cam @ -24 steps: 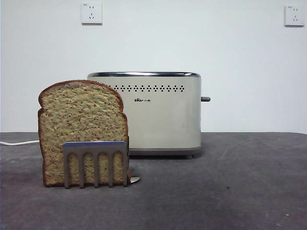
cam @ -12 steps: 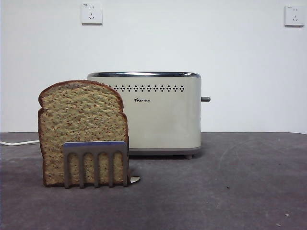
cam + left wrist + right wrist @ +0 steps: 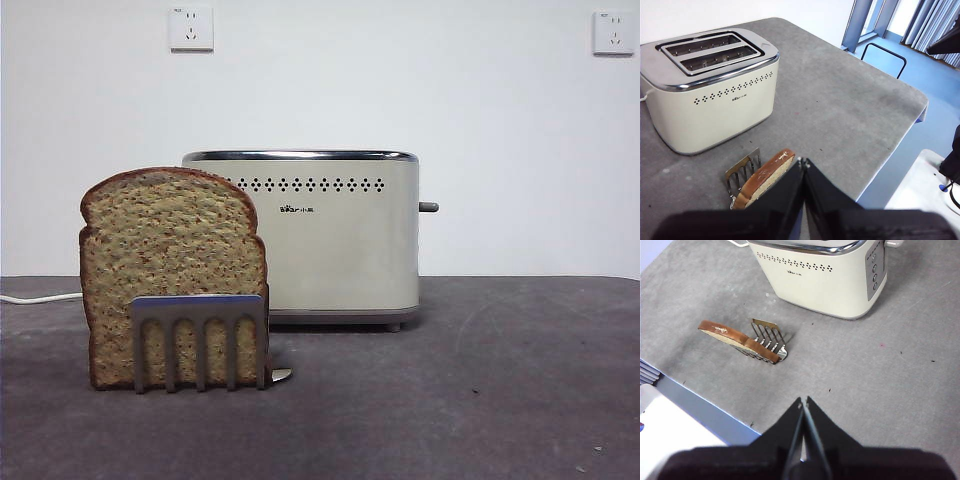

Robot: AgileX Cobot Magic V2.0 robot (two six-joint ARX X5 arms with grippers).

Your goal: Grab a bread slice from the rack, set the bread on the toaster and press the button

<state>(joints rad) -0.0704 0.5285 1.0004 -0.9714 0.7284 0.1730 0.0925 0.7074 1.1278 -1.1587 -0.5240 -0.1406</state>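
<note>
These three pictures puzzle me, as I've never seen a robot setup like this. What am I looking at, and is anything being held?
It is a two-armed robot at a grey table. One picture looks level across the table; the other two come from cameras on each wrist, where the black wedge at the bottom is that arm's gripper: left gripper, right gripper. Both are shut and hold nothing, above the table. On it a slice of bread stands upright in a small metal rack, with a cream toaster behind, its slots empty.

Your left gripper [image 3: 803,161] hangs above the table with its jaws pressed together. Your right gripper [image 3: 803,401] also hangs aloft, jaws closed and holding nothing.
</note>
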